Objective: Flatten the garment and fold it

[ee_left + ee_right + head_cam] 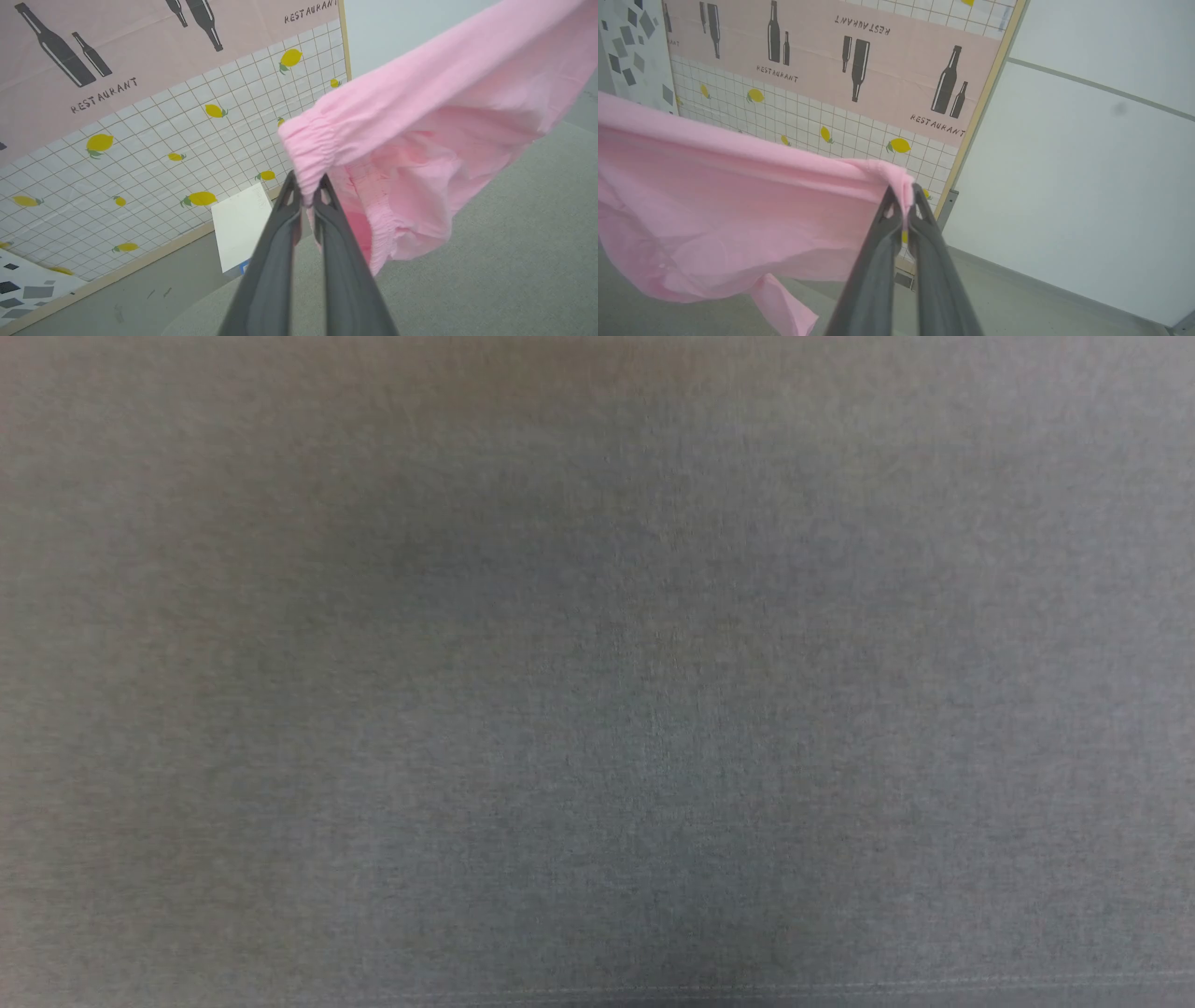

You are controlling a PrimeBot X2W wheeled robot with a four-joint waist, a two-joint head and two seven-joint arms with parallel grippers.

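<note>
Small bright pink soft cotton shorts (420, 116): hung stretched in the air by the upper edge between left tool (306, 198) and right tool (906, 205), both pinched shut on the cloth; laying flat and folding apparently outstanding.

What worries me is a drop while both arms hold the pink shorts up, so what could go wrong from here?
1. Slip: the left fingers pinch only a waistband corner of the garment, the right fingers only a thin edge fold; either could pull free.
2. Creases: the fabric sags bunched between them, with a loose flap dangling, so it may land folded under.
</note>
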